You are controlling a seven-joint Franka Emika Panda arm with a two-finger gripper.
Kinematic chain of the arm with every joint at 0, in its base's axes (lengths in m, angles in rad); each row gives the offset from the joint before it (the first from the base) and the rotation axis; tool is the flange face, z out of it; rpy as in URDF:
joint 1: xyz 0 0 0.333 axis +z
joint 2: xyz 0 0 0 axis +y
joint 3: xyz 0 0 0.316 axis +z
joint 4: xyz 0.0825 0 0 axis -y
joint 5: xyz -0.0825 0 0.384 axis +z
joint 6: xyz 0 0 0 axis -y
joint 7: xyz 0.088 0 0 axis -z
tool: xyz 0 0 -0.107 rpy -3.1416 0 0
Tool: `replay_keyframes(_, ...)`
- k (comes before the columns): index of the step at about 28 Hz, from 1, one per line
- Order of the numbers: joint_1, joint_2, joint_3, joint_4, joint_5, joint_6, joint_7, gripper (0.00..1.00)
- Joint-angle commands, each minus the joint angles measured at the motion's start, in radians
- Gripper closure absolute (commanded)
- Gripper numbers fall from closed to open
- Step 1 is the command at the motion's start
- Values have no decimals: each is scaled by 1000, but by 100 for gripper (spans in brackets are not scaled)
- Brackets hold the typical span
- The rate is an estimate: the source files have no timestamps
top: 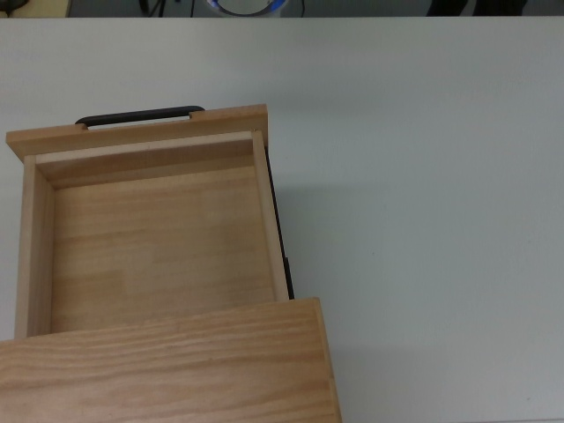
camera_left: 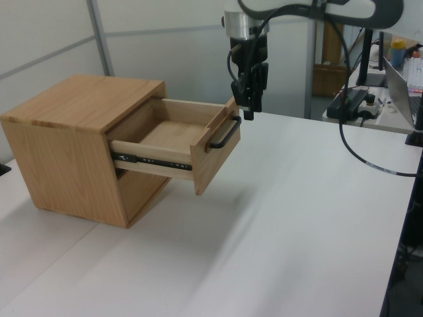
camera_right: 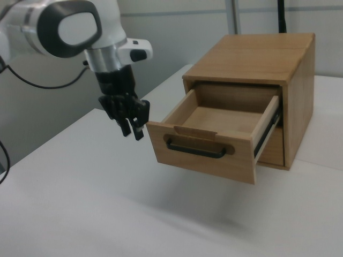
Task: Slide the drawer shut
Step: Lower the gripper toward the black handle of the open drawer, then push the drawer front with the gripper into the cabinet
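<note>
So the drawer (camera_right: pixel 206 144) is hanging way out of the wooden cabinet (camera_left: pixel 73 142), pulled nearly to the end of its black side rails, and there's nothing in it, just bare wood floor. The cabinet sits on a white table (camera_left: pixel 297 231). In the top view the drawer fills the left half of the picture, with its front panel toward the top edge and the black bar handle (top: pixel 139 115) poking out just past it. The gripper (camera_right: pixel 132 130) hangs in the air just off the front of the drawer, pointing down; in the right view it's to the left of the front panel's corner, roughly level with the panel's top edge, not touching it as far as I can see. In the left view it sits right above the handle end of the drawer, again with no clear contact. Its fingers are about half open and closing, with nothing between them. The white arm (camera_right: pixel 64 24) comes in from the right view's upper left. The top view doesn't catch the gripper at all.
</note>
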Motion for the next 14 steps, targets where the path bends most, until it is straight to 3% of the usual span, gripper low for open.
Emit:
replay_keyframes(1, -3, 51, -3, -14, -42, 35, -21, 100)
replay_keyframes(5, -1, 90, -3, -20, -96, 81, -13, 100)
replay_keyframes(14, -1, 154, -3, -22, -147, 138, -8, 100)
